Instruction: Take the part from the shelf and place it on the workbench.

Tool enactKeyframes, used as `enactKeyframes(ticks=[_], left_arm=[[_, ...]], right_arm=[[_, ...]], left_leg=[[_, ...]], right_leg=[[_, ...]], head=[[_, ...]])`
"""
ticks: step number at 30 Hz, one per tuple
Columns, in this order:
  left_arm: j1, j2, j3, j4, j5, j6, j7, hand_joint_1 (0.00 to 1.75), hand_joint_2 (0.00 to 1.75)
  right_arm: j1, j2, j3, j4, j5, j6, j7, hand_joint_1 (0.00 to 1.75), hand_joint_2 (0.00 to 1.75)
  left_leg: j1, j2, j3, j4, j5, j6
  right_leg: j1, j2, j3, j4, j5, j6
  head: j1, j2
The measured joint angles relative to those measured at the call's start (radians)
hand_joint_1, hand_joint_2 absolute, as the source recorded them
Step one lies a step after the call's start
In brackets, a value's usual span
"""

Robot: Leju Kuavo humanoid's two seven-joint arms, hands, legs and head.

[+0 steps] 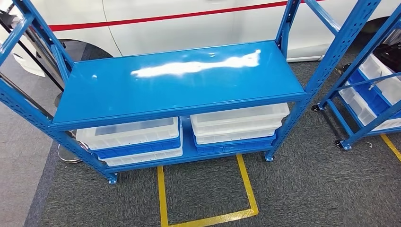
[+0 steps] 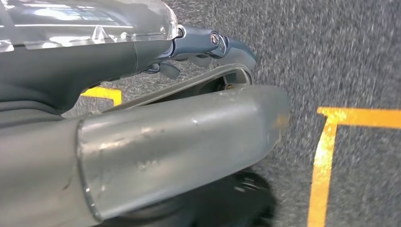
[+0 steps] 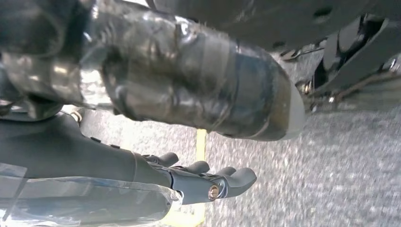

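Entry: shelf pick, part not found.
My left hand (image 2: 142,61) hung slack, fingers apart, empty. The shelf (image 1: 179,80) deck was bare. I saw bins (image 1: 127,135) at 7 and 5 o'clock beneath it, so the part was likely inside; weight and hold unjudged. The deck edge crowded my reach. My right hand (image 3: 189,182) was likewise empty.

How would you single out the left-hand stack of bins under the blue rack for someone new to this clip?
Start at the blue rack in the middle of the head view and drop below its glossy top shelf to the bottom level. Two bin stacks sit there side by side; the left stack has a clear bin on top showing its open inside, while the right stack is clear bins on top of a blue one.
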Motion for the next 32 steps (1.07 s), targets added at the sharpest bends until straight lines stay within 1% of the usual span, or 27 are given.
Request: enactKeyframes(ticks=[1,2,3,4,5,6,7,8,9,11,12,15,16,19,23,26,32], left_arm=[[0.001,0.001,0.0,0.0,-0.003,-0.001,0.001,0.0,0.0],[0.003,0.002,-0.001,0.0,-0.005,-0.001,0.001,0.0,0.0],[0.004,0.003,-0.002,0.0,-0.007,-0.002,0.002,0.0,0.0],[0.005,0.004,-0.003,0.0,-0.009,-0.002,0.002,0.0,0.0],[0.005,0.005,-0.004,0.0,-0.01,-0.002,0.003,0.0,0.0],[0.005,0.007,-0.005,0.0,-0.011,-0.002,0.004,0.0,0.0],[0.004,0.008,-0.006,0.0,-0.012,-0.002,0.004,0.0,0.0],[0.003,0.008,-0.007,0.0,-0.014,-0.003,0.005,0.0,0.0],[0.002,0.009,-0.007,0.0,-0.017,-0.003,0.005,0.0,0.0],[0.004,0.01,-0.008,0.0,-0.022,-0.003,0.007,0.0,0.0],[0.004,0.011,-0.008,0.0,-0.023,-0.002,0.007,0.0,0.0],[0.004,0.012,-0.009,0.0,-0.027,0.002,0.008,0.0,0.0],[0.003,0.012,-0.009,0.0,-0.029,0.004,0.009,0.0,0.44],[0.002,0.012,-0.009,0.0,-0.032,0.015,0.021,0.0,1.75],[0.001,0.012,-0.009,0.0,-0.034,0.04,0.052,0.0,1.75],[0.002,0.014,-0.018,0.0,-0.022,0.062,0.078,0.0,1.75],[0.015,0.028,-0.122,-0.003,0.071,0.064,0.112,0.0,1.75]], right_arm=[[0.0,0.0,-0.001,0.0,0.0,0.001,0.0,0.0,1.31],[-0.001,0.0,-0.002,0.0,0.0,0.001,0.001,0.0,1.75],[-0.001,0.0,-0.003,0.0,0.0,0.002,0.001,0.0,1.75],[-0.001,0.0,-0.005,0.0,-0.001,0.002,0.001,0.0,1.75],[-0.001,0.0,-0.006,0.0,-0.001,0.002,0.001,0.0,1.75],[0.0,0.001,-0.007,0.0,0.0,0.003,0.0,0.0,1.75],[-0.001,0.002,-0.008,0.0,0.002,0.003,0.0,0.0,1.75],[-0.001,0.002,-0.008,0.0,0.005,0.005,0.001,0.0,1.75],[-0.002,0.003,-0.008,0.0,0.009,0.008,0.001,0.0,1.75],[-0.001,0.003,-0.008,0.0,0.015,0.013,0.001,0.0,1.75],[-0.001,0.003,-0.008,0.0,0.015,0.012,0.0,0.0,1.75],[-0.002,0.003,-0.013,0.0,0.009,0.0,-0.005,0.0,0.44],[-0.002,0.003,-0.015,0.0,0.008,-0.002,-0.006,0.0,0.0],[-0.002,0.003,-0.022,0.0,0.009,-0.003,-0.001,0.0,0.0],[-0.002,0.003,-0.026,-0.001,0.012,-0.004,0.009,0.0,1.75],[-0.001,0.002,-0.021,-0.001,0.015,0.0,0.025,0.0,1.75],[0.008,-0.014,0.041,-0.011,-0.052,0.013,0.031,0.0,1.75]], left_leg=[[0.001,-0.002,-0.034,0.055,-0.014,-0.002],[0.002,-0.003,-0.056,0.083,-0.01,-0.003],[0.003,-0.004,-0.061,0.075,0.013,-0.002],[0.003,-0.004,-0.048,0.031,0.053,0.001],[0.003,-0.004,-0.025,-0.034,0.098,0.006],[0.0,-0.004,-0.002,-0.095,0.13,0.012],[-0.001,-0.004,0.016,-0.144,0.15,0.016],[-0.002,-0.004,0.026,-0.17,0.155,0.017],[-0.004,-0.005,0.029,-0.178,0.152,0.017],[-0.004,-0.006,0.031,-0.183,0.153,0.014],[-0.004,-0.007,0.031,-0.183,0.152,0.016],[-0.005,-0.007,0.033,-0.183,0.15,0.021],[-0.005,-0.007,0.034,-0.183,0.149,0.022],[-0.005,-0.007,0.036,-0.183,0.147,0.025],[-0.005,-0.007,0.038,-0.183,0.146,0.028],[-0.005,-0.007,0.039,-0.182,0.146,0.028],[-0.005,-0.007,0.04,-0.183,0.146,0.027]], right_leg=[[0.0,0.004,0.002,0.0,-0.002,-0.002],[0.001,0.009,0.006,0.0,-0.005,-0.003],[0.001,0.013,0.011,0.0,-0.009,-0.002],[0.001,0.016,0.018,0.0,-0.013,-0.001],[0.001,0.018,0.024,0.0,-0.017,0.001],[0.003,0.019,0.028,0.001,-0.021,0.005],[0.005,0.02,0.029,0.003,-0.025,0.008],[0.007,0.02,0.028,0.004,-0.028,0.01],[0.009,0.02,0.027,0.004,-0.029,0.012],[0.008,0.02,0.028,0.0,-0.028,0.014],[0.008,0.02,0.029,-0.002,-0.027,0.015],[0.008,0.02,0.034,-0.008,-0.026,0.019],[0.008,0.02,0.036,-0.009,-0.026,0.019],[0.008,0.02,0.039,-0.013,-0.026,0.023],[0.007,0.02,0.041,-0.014,-0.025,0.025],[0.005,0.02,0.042,-0.014,-0.025,0.025],[0.006,0.02,0.042,-0.014,-0.026,0.026]], head=[[0.0,0.0],[0.0,0.0],[0.0,0.0],[0.0,0.0],[0.0,0.0],[0.0,0.0],[0.0,0.0],[0.001,0.0],[0.001,0.0],[0.001,0.0],[0.001,0.0],[0.001,0.0],[0.001,0.0],[0.001,0.0],[0.001,0.0],[0.001,0.0],[0.001,0.0]])
